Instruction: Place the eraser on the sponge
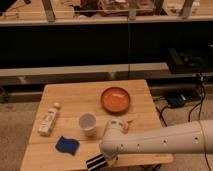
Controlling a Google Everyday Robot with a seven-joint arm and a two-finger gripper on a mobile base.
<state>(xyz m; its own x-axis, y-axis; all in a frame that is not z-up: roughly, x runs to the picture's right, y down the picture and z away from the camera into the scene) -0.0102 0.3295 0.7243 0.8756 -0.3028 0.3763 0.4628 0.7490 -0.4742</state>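
The claw (98,161) hangs at the near edge of the wooden counter (75,95), at the end of the white arm (165,140) that reaches in from 3 o'clock. The claw is closed, but whether it carries anything, I cannot tell: only a dark, striped shape shows there, cut off by the bottom of the view.

The dark blue sponge (66,145) lies flat on the counter near the claw, at about 10 o'clock from it. Its long axis runs roughly from 9 to 3 o'clock. Nothing rests on its top face.

The eraser cannot be picked out anywhere on the counter. It may sit in the claw or behind the arm, and the view does not settle which.

A white cup (87,122) stands at 1 o'clock from the sponge, just beside the arm's wrist. A white bottle (48,120) lies at 11 o'clock from the sponge. The orange bowl (115,99) sits well apart, at 1 o'clock from the claw.

If the claw holds the eraser, the move to the sponge is a short one toward 10 o'clock, passing on the near side of the cup.
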